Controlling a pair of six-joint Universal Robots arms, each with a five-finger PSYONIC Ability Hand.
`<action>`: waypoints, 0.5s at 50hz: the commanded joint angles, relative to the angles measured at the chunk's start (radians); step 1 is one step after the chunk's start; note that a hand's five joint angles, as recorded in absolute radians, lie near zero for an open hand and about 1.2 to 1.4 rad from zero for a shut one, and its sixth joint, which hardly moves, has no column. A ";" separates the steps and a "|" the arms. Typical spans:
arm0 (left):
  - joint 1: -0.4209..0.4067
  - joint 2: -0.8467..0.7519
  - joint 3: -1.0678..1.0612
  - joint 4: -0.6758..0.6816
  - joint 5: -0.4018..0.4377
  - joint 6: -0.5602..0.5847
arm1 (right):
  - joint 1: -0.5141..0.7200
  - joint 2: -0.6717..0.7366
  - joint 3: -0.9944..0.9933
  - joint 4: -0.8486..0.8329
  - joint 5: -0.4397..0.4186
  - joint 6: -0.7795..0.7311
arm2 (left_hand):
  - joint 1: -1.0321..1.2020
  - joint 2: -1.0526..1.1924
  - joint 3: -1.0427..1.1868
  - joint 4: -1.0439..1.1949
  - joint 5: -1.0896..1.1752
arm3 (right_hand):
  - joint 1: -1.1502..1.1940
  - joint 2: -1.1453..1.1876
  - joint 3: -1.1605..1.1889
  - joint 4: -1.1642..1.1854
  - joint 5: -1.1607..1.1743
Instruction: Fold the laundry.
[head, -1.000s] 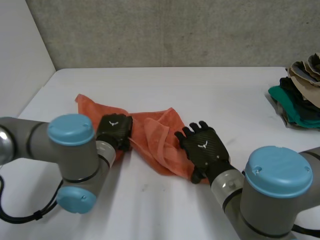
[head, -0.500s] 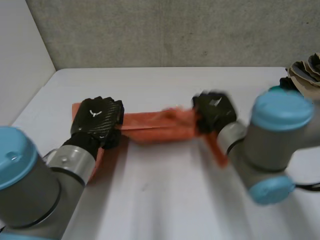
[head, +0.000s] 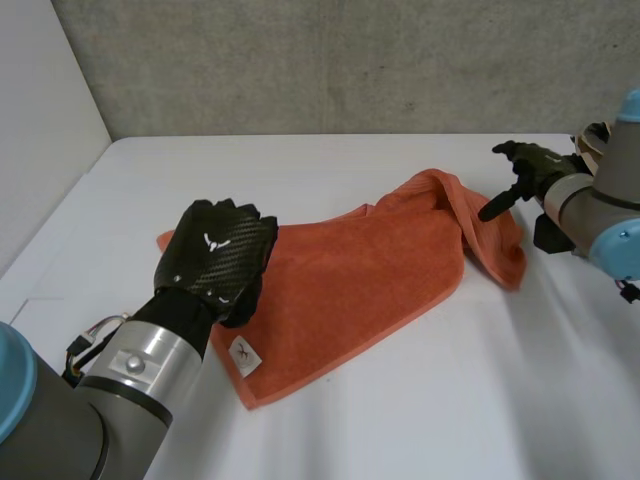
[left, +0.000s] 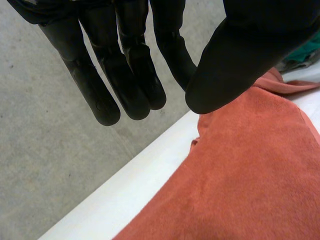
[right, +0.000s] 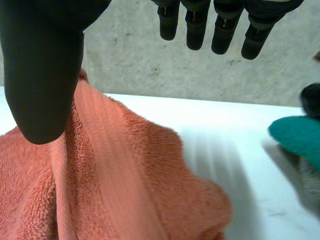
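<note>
On table (head: 400, 410): orange towel (head: 350, 270) | left hand (head: 215, 255): nearly closed | right hand (head: 530, 160): fingers straight

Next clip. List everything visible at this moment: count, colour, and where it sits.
towel: one, orange, spread on the table, bunched up at the end by the right hand
clothes pile: one, green cloth among others, at the table's right edge
table: one, white, under everything
wall: one, grey, behind the table
left hand: one, black, nearly closed, over the towel's left end
right hand: one, black, open, at the towel's bunched end
</note>
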 joint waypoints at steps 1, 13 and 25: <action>-0.002 -0.083 0.035 0.004 -0.004 -0.003 | -0.008 -0.157 0.201 -0.040 -0.052 -0.188 | -0.244 -0.290 -0.285 -0.290 -0.275 | -0.056 -0.042 -0.039 -0.040 -0.049; -0.017 -0.229 0.022 -0.060 -0.011 -0.032 | 0.009 -0.375 0.672 -0.127 -0.077 -0.613 | -0.794 -0.841 -0.835 -0.840 -0.825 | -0.056 -0.042 -0.039 -0.040 -0.049; -0.071 -0.366 0.028 -0.079 -0.012 -0.039 | 0.006 -0.505 0.954 -0.286 -0.174 -0.656 | -0.826 -0.873 -0.868 -0.872 -0.857 | -0.056 -0.042 -0.039 -0.040 -0.049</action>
